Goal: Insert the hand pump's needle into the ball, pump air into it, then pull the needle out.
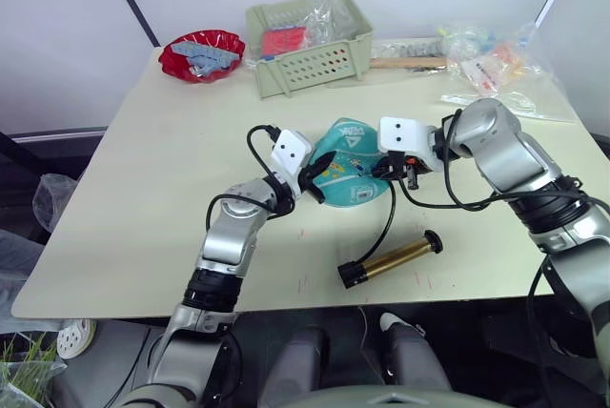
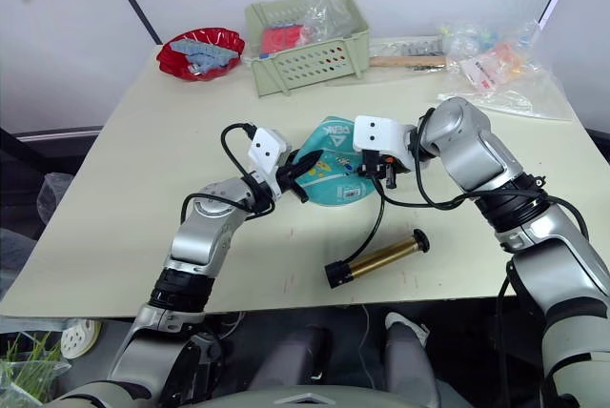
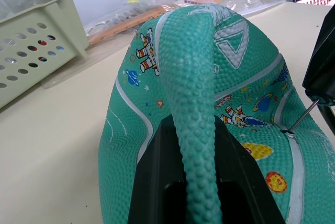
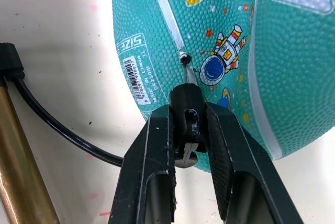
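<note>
**Needle seated at ball valve; both grippers engaged**

Head views: a green perforated basket (image 1: 310, 51) at the table's (image 1: 143, 198) far edge holds red and bagged items; a red bowl (image 1: 201, 53) beside it holds pale blue pieces. The hand pump (image 1: 389, 259) lies near the front edge.

Left wrist view: the left gripper (image 3: 196, 182) pinches a fold of the deflated ball (image 3: 209, 93).

Right wrist view: the right gripper (image 4: 187, 145) clamps the hose tip (black fitting); the needle (image 4: 187, 69) meets the valve hole.
</note>
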Tool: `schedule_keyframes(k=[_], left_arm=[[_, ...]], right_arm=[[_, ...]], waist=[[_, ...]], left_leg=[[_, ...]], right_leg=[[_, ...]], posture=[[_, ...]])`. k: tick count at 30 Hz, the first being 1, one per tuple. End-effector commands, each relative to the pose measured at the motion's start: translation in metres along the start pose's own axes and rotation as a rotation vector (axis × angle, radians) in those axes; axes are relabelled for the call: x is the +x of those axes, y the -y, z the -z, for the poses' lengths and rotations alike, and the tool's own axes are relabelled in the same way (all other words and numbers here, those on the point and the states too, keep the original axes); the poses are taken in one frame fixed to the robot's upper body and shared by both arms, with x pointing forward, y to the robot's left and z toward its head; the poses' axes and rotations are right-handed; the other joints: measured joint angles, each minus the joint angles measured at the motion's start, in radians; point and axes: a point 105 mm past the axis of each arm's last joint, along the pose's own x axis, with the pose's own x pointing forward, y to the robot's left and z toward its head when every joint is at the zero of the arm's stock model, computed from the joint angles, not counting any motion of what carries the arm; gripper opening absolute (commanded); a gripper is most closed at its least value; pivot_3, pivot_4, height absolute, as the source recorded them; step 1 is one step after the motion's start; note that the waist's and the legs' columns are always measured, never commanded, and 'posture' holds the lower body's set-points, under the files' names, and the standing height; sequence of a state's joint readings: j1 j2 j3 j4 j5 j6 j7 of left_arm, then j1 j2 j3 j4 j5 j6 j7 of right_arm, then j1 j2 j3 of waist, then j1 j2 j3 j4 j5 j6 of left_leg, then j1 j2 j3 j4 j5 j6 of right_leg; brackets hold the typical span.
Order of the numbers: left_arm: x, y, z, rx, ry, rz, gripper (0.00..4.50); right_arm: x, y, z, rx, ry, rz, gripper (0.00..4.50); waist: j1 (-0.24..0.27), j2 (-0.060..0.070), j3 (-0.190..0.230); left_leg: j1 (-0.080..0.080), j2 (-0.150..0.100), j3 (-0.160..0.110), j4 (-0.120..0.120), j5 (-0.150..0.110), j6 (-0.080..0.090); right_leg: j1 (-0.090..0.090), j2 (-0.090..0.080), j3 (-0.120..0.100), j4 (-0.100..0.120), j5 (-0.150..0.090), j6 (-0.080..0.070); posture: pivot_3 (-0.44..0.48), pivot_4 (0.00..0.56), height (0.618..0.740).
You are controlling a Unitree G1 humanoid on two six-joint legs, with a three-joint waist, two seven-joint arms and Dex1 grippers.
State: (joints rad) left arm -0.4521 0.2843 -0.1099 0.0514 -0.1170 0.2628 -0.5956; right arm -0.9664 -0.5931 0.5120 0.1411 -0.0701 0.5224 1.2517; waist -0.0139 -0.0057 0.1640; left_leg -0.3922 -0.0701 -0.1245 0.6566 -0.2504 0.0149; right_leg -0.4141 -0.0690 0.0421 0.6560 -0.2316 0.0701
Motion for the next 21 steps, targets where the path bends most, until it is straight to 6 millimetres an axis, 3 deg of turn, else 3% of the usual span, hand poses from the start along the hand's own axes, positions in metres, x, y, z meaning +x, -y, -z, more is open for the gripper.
schedule_keyframes(k=[1, 11, 21], left_arm=[[0.006, 0.027, 0.02, -0.028, -0.071, 0.104, 0.0], [0.003, 0.019, 0.025, -0.03, -0.085, 0.075, 0.0], [0.003, 0.014, 0.027, -0.027, -0.094, 0.06, 0.0]], right_arm=[[-0.001, 0.0, -0.033, -0.09, 0.123, 0.005, 0.33], [-0.007, 0.002, -0.017, -0.062, 0.061, 0.003, 0.33], [-0.015, 0.005, -0.014, -0.046, 0.053, 0.016, 0.33]], waist=[[0.0, 0.0, 0.0], [0.0, 0.0, 0.0], [0.002, 0.0, 0.0]], left_leg=[[0.0, 0.0, 0.0, 0.0, 0.0, 0.0], [0.0, 0.0, 0.0, 0.0, 0.0, 0.0], [0.0, 0.0, 0.0, 0.0, 0.0, 0.0]], right_leg=[[0.0, 0.0, 0.0, 0.0, 0.0, 0.0], [0.0, 0.0, 0.0, 0.0, 0.0, 0.0], [0.0, 0.0, 0.0, 0.0, 0.0, 0.0]], posture=[[0.0, 0.15, 0.74], [0.0, 0.15, 0.74], [0.0, 0.15, 0.74]])
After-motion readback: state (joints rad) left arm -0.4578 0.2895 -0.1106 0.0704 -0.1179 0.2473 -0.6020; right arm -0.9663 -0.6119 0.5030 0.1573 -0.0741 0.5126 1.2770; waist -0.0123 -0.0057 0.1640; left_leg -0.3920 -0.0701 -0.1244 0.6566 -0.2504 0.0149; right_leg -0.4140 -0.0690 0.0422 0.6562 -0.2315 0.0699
